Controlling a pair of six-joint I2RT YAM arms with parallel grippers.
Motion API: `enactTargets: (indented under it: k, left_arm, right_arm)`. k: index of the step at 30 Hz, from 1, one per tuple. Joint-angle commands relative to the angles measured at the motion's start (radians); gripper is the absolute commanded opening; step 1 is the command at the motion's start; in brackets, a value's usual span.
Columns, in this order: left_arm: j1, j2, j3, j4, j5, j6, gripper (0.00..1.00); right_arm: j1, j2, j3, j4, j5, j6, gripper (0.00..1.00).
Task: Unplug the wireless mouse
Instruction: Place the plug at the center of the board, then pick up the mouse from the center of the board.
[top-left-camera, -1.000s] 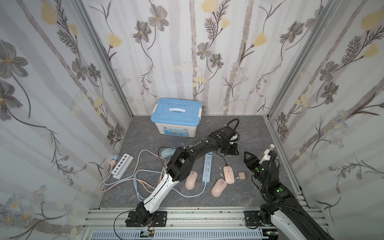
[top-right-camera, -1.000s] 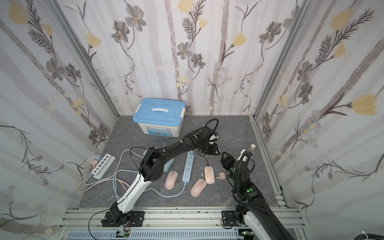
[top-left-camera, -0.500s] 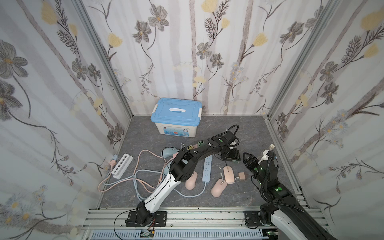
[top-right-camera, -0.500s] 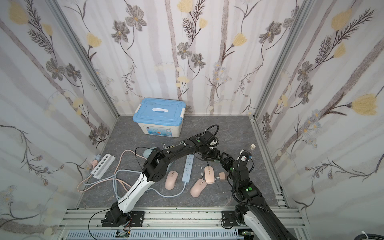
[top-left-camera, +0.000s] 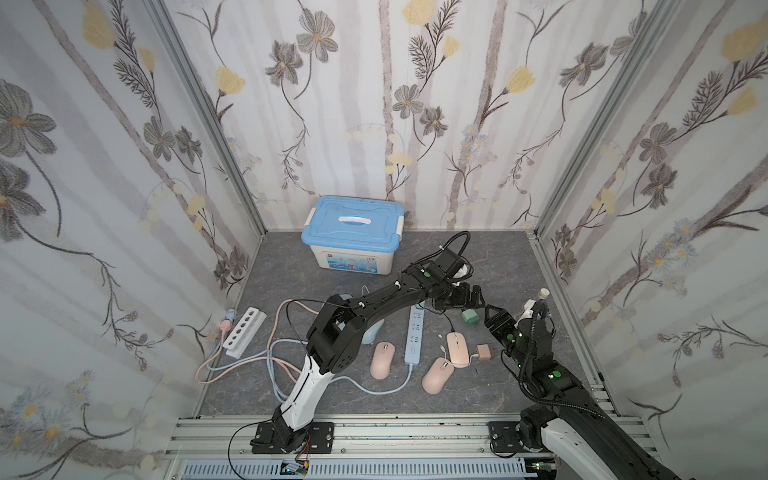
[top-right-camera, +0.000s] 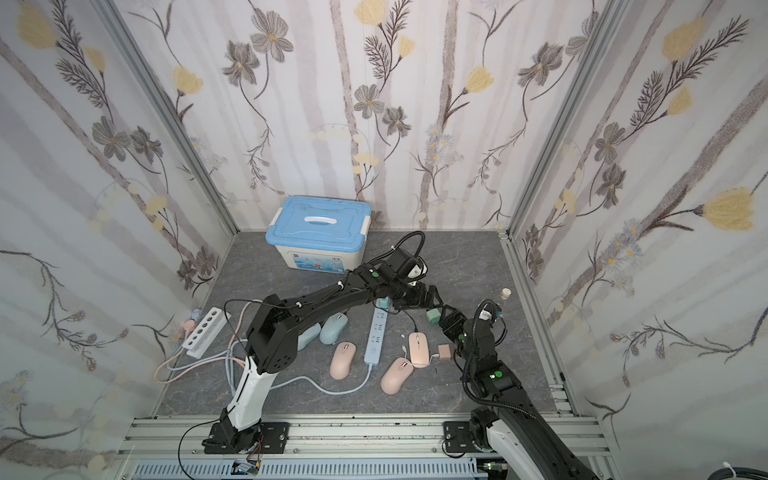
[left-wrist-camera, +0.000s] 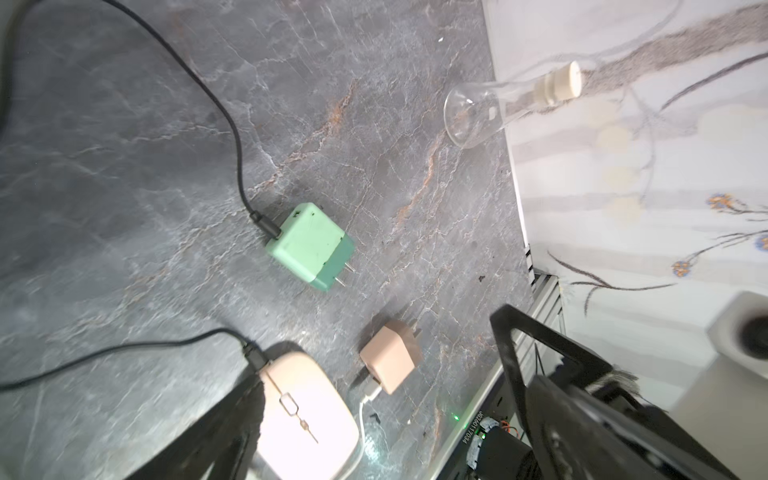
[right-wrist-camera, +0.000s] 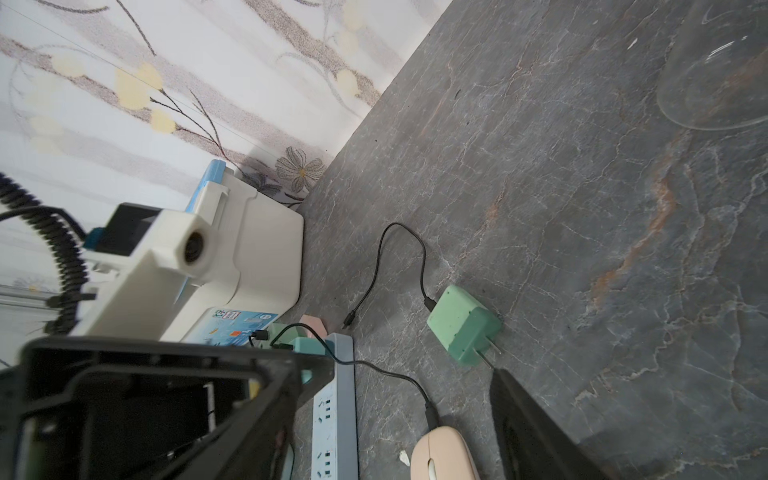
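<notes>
My left arm (top-left-camera: 374, 303) is stretched far right across the desk (top-left-camera: 498, 257), wrist tipped down. The left pincer (top-left-camera: 473, 298) is spread wide, and 1 second back it was pressed together. The charger (top-left-camera: 470, 318) lies loose on the desk just under it, prongs bare. My right pincer (top-left-camera: 496, 319) is spread and empty, just beside the charger. The mouse (top-left-camera: 457, 349) sits nearer me, with a black cable (left-wrist-camera: 124, 353) in its nose.

You are looking into a staged robot test booth, not a lived-in room: flower-printed wall panels (top-left-camera: 374, 104) on aluminium corner posts (top-left-camera: 208, 116) box in a grey stone-look worktop (top-left-camera: 498, 257), with the left arm (top-left-camera: 332, 340) and right arm (top-left-camera: 548, 378) bolted to a slotted aluminium rail (top-left-camera: 415, 432) in front.
</notes>
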Motion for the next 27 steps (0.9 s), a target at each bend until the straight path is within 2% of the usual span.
enactTargets:
  k: [1, 8, 15, 22, 27]
  left_arm:
    - [0.002, -0.105, -0.089, 0.124, -0.022, -0.004, 1.00]
    - [0.008, -0.307, -0.316, 0.218, -0.024, -0.009, 1.00]
    - [0.008, -0.480, -0.581, 0.219, -0.183, 0.031, 0.97]
    - [0.007, -0.555, -0.770, 0.202, -0.327, 0.042, 0.93]
    - [0.001, -0.552, -0.825, 0.207, -0.350, 0.040, 0.92]
  right_arm:
    - [0.001, 0.022, 0.002, 0.038, -0.028, -0.006, 0.74]
    - [0.002, 0.123, 0.020, 0.076, -0.093, -0.041, 0.74]
    - [0.009, 0.218, 0.037, 0.093, -0.122, -0.083, 0.74]
    - [0.041, 0.321, 0.077, 0.121, -0.146, -0.135, 0.72]
    - [0.094, 0.453, 0.174, 0.061, -0.126, -0.202, 0.71]
